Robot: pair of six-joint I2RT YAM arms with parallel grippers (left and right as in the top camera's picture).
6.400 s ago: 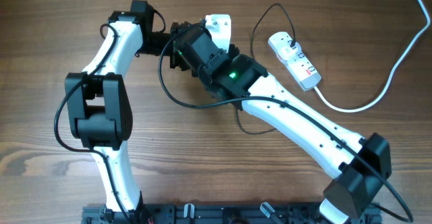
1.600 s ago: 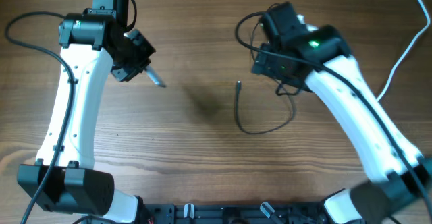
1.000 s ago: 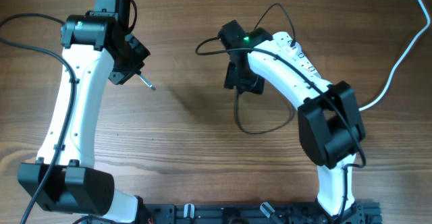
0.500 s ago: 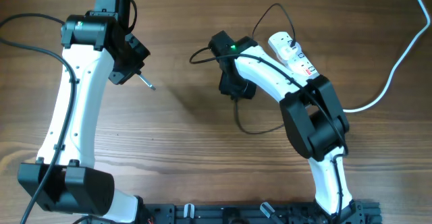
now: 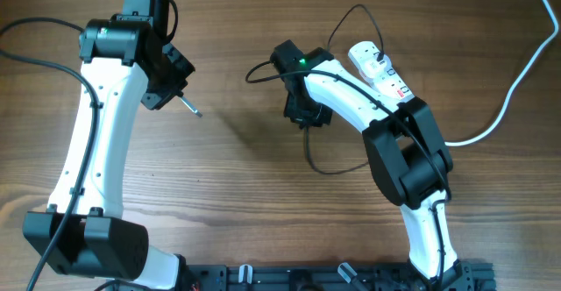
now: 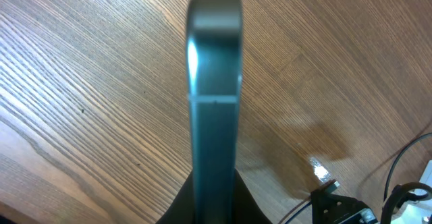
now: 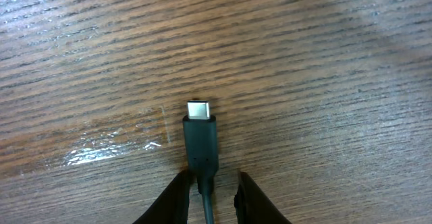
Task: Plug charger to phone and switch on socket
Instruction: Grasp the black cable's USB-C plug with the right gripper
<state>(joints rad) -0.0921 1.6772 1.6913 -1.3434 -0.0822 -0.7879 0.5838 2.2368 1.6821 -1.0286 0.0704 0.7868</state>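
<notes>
Over the wood table (image 5: 263, 212), left gripper (image 5: 175, 94) clamps the phone (image 6: 214, 116) edge-on at ten o'clock (likely presenting its port) while right gripper (image 7: 210, 180), narrowly parted, straddles the charger (image 7: 200, 143) to pinch it.

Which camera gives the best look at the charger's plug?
The right wrist view: the plug sits sharp and centred between the right fingers, metal tip showing. Overhead, the right arm hides it; only the cable shows. The left wrist view shows just a tiny glint far off.
</notes>
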